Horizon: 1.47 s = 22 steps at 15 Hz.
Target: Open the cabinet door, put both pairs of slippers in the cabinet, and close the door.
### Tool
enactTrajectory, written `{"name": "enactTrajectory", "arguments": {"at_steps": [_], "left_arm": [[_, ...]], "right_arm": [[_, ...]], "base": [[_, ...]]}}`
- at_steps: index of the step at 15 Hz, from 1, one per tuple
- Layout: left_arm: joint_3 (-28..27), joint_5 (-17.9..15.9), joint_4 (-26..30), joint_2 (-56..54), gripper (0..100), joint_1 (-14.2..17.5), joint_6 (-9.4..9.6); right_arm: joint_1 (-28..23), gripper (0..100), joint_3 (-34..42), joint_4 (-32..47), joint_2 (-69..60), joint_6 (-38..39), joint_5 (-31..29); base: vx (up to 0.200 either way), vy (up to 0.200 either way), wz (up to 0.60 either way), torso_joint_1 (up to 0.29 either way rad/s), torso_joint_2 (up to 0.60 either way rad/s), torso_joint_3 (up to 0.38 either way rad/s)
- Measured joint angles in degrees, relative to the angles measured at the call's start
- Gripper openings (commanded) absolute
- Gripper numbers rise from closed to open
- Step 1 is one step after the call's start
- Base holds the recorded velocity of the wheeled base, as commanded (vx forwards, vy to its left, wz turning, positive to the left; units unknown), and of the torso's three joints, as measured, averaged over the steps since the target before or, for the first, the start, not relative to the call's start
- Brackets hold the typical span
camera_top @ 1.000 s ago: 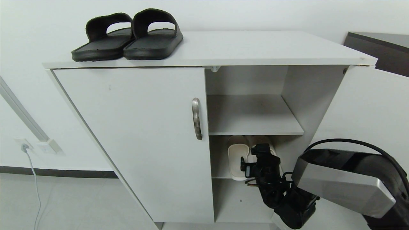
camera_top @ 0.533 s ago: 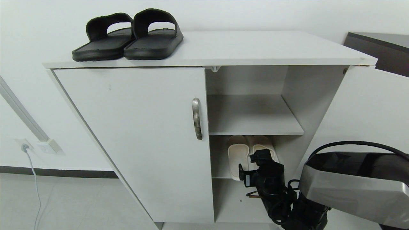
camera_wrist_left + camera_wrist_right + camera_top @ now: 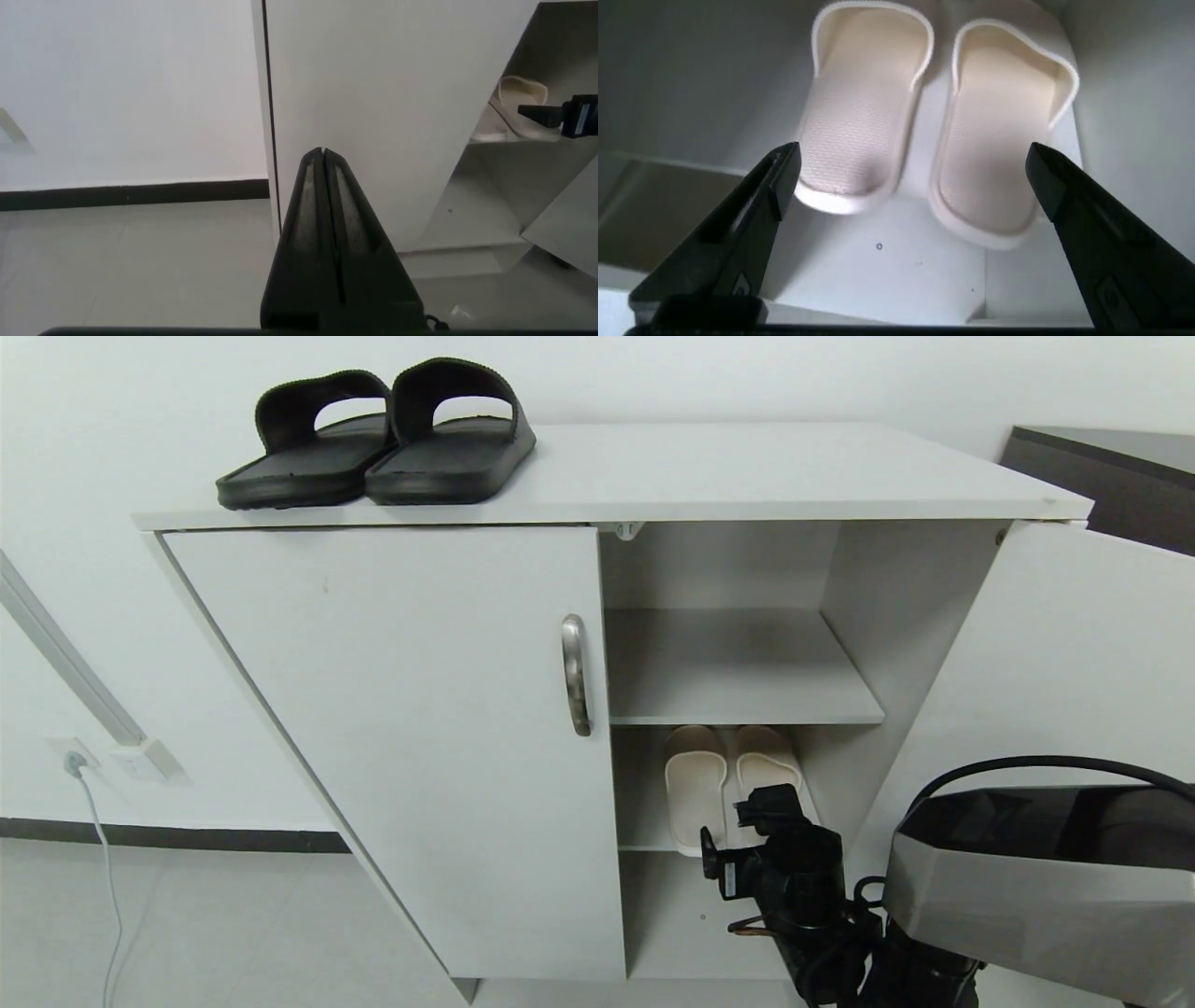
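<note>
A white cabinet (image 3: 653,476) stands with its right door (image 3: 1074,653) swung open and its left door (image 3: 401,728) closed. A pair of black slippers (image 3: 383,439) rests on the cabinet top at the left. A pair of cream slippers (image 3: 724,775) (image 3: 924,121) lies side by side on the middle shelf inside. My right gripper (image 3: 910,196) is open just in front of that shelf, with nothing between its fingers; the arm (image 3: 794,887) shows low in the opening. My left gripper (image 3: 322,163) is shut and empty, low before the closed left door (image 3: 374,121).
The top shelf (image 3: 738,672) and the bottom compartment (image 3: 691,924) hold nothing. A metal handle (image 3: 575,677) is on the left door. A wall socket with a cable (image 3: 84,765) sits low at the left. A dark tabletop (image 3: 1111,476) lies at the far right.
My right arm has drawn back out of the cabinet, leaving the cream slippers on the middle shelf. The head view has shifted slightly.
</note>
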Motion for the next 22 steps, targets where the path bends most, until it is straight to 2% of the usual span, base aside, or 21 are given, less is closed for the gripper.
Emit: {"name": "enactTrajectory", "arguments": {"at_steps": [2,16,22], "left_arm": [[0.00,0.02,0.05,0.00,0,-0.02,-0.02],[0.00,-0.06,0.00,0.00,0,0.00,0.24],[0.00,-0.06,0.00,0.00,0,0.00,0.24]], "right_arm": [[0.28,100,0.09,0.00,-0.07,-0.09,0.00],[0.24,100,-0.26,-0.15,0.06,-1.54,0.00],[0.39,100,0.28,-2.13,0.04,-1.54,-0.02]], "base": [[-0.200,0.000,0.00,-0.005,0.00,0.007],[0.000,0.000,0.00,0.000,0.00,0.000],[0.000,0.000,0.00,0.002,0.00,0.156]]}}
